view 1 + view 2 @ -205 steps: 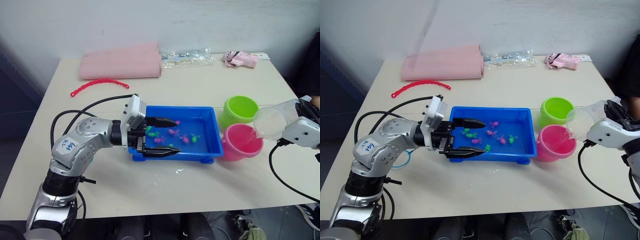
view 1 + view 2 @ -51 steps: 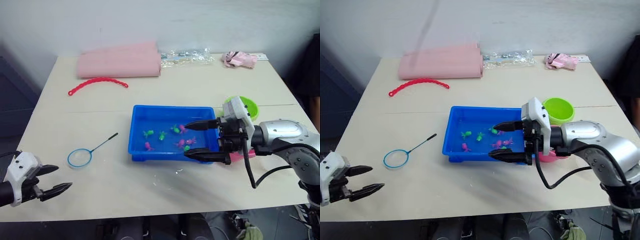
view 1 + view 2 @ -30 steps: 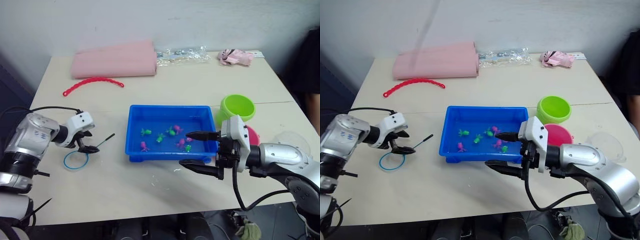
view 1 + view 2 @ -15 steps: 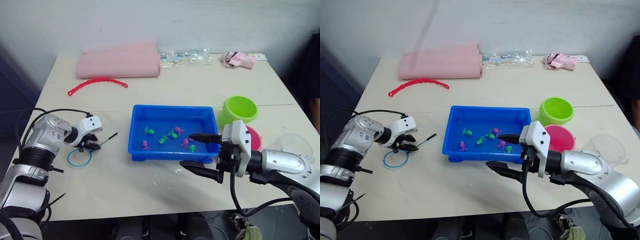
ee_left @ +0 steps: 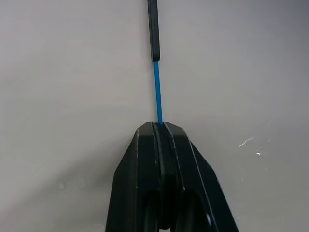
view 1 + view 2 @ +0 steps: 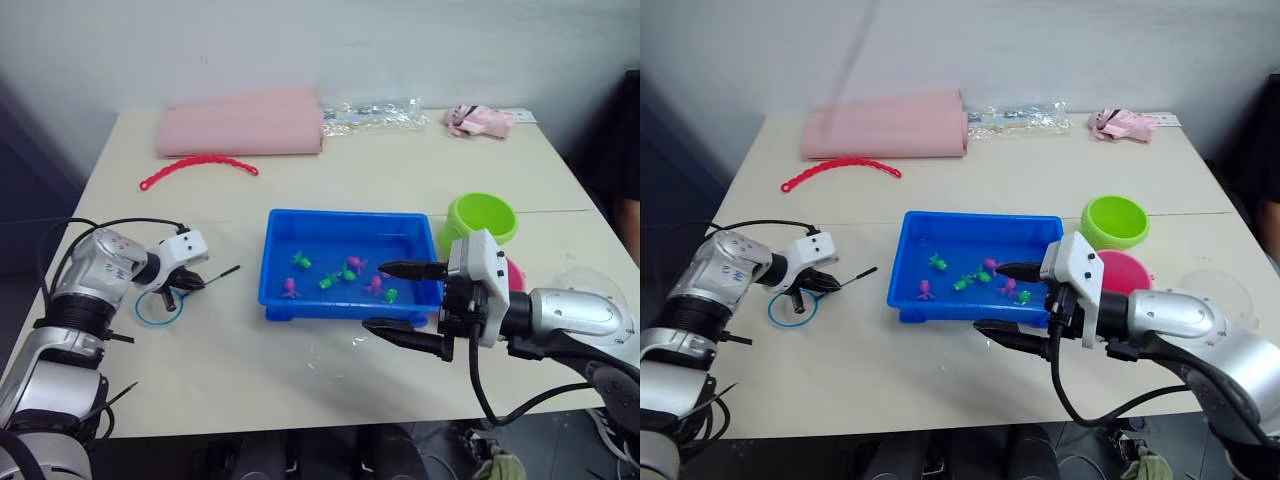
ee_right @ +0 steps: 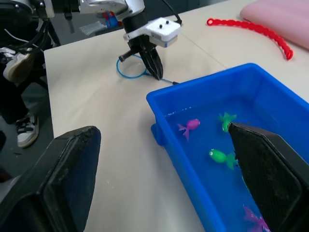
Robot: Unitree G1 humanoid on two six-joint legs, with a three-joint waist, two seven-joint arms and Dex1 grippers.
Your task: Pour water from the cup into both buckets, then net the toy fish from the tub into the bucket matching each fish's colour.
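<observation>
The net lies on the table left of the tub, its blue hoop (image 6: pixel 155 309) flat and its thin handle (image 5: pixel 157 92) pinched between the fingers of my left gripper (image 6: pixel 186 283), which is shut on it. The blue tub (image 6: pixel 340 214) holds water and several toy fish, green (image 6: pixel 300 261) and pink (image 6: pixel 290 288). My right gripper (image 6: pixel 374 295) hovers open at the tub's front right corner, holding nothing. The green bucket (image 6: pixel 480 215) stands right of the tub. The pink bucket (image 6: pixel 513 276) is mostly hidden behind my right wrist. The clear cup (image 6: pixel 596 285) stands at the far right.
A folded pink cloth (image 6: pixel 240 122), a red beaded strip (image 6: pixel 198 165), a clear plastic bag (image 6: pixel 370 110) and a small pink item (image 6: pixel 480 118) lie along the table's far side. Bare tabletop stretches in front of the tub.
My left gripper has closed its fingers onto the net's handle, having been open beside it a second ago. The right gripper stays open near the tub's front corner.
</observation>
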